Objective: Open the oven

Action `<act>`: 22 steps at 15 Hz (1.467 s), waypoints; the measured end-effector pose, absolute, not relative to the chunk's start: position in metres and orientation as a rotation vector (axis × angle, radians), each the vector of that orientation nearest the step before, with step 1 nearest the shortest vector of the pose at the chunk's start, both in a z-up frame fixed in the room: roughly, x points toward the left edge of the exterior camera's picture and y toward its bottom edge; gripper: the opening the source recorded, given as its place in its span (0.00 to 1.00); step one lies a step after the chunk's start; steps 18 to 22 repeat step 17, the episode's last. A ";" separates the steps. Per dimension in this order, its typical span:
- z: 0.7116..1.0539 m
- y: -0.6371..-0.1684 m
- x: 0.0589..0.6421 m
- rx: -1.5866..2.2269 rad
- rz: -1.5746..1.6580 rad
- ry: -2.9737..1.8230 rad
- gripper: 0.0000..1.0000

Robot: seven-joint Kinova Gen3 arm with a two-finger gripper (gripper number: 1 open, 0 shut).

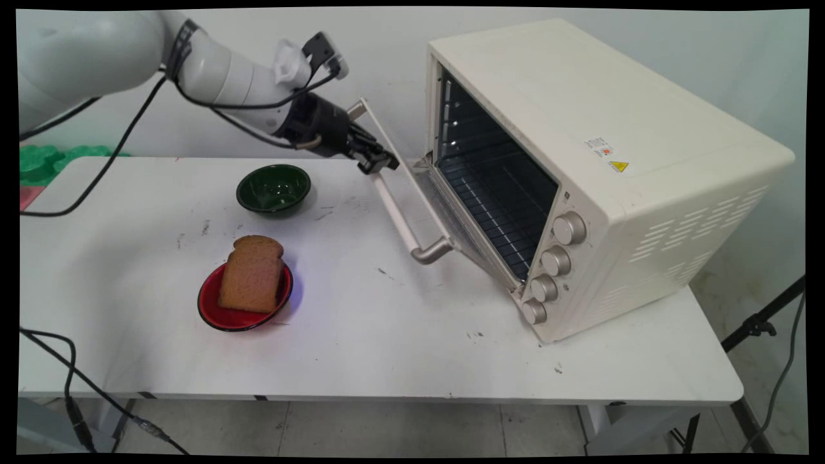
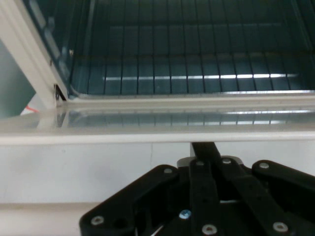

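A cream toaster oven (image 1: 580,129) stands at the table's right, and its glass door (image 1: 428,193) hangs partly open, tilted towards the table. My gripper (image 1: 380,161) is at the upper part of the door's long pale handle (image 1: 399,219). In the hand view the gripper (image 2: 202,147) is shut, its fingers together and reaching past the handle (image 2: 49,219) to the door's white frame (image 2: 98,167). Nothing sits between the fingers. Beyond the door's edge lies the dark oven rack (image 2: 197,59).
A green bowl (image 1: 273,187) sits just left of the gripper. Nearer the front, a slice of brown bread (image 1: 252,274) leans on a red plate (image 1: 219,316). A green object (image 1: 45,161) lies at the far left. Black cables hang from the arm.
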State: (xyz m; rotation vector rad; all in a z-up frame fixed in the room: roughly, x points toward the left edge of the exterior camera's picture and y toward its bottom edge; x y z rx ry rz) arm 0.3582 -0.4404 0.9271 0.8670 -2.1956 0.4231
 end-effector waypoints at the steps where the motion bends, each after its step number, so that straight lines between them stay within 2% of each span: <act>1: 0.921 -0.437 0.363 0.868 0.421 -2.193 0.00; 17: 0.828 -0.410 0.421 0.809 0.406 -2.178 0.00; 22: 0.828 -0.410 0.421 0.809 0.406 -2.178 0.00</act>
